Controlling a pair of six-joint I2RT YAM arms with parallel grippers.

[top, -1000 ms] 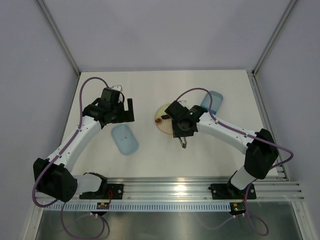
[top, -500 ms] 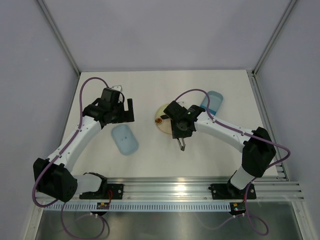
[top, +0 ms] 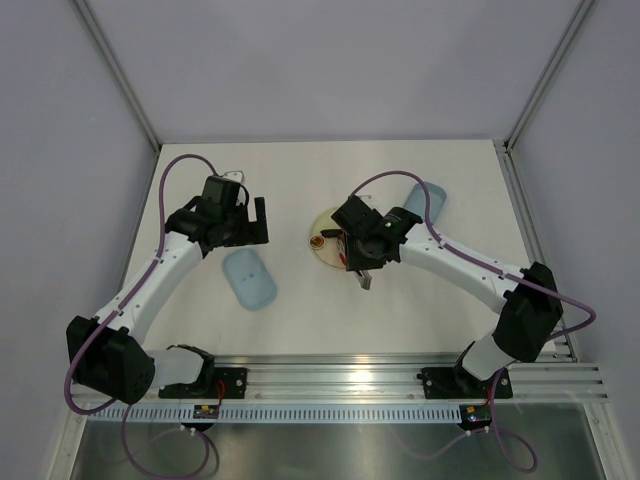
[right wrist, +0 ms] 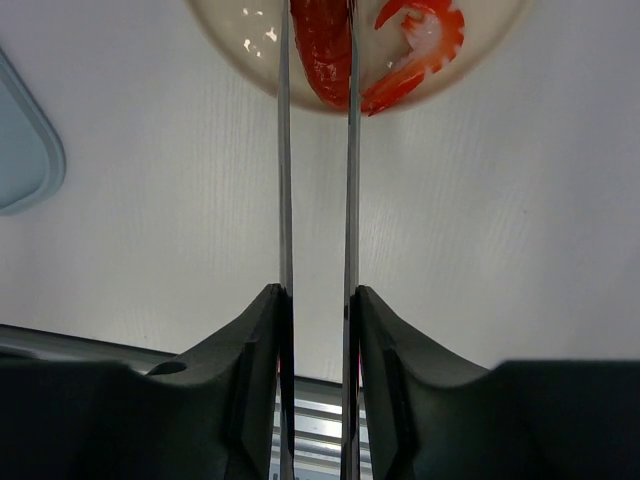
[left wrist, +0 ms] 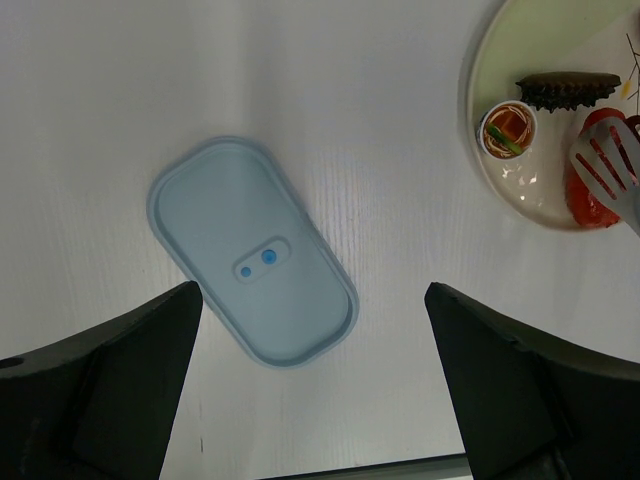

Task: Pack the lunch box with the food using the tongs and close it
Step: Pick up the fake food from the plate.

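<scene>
Only from the right wrist: tongs (right wrist: 284, 200) astride a red sausage (right wrist: 322, 50).

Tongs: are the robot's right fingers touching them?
Touching. The right wrist view shows both right fingers pressed against the outer sides of the tongs, one on each arm.

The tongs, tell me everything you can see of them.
Slim silver-grey metal tongs, two thin arms running almost parallel, squeezed between the jaws of the right gripper. Their tips reach over the plate, one either side of a red sausage; one tip looks flat and slotted. Whether they pinch it is unclear.
</scene>
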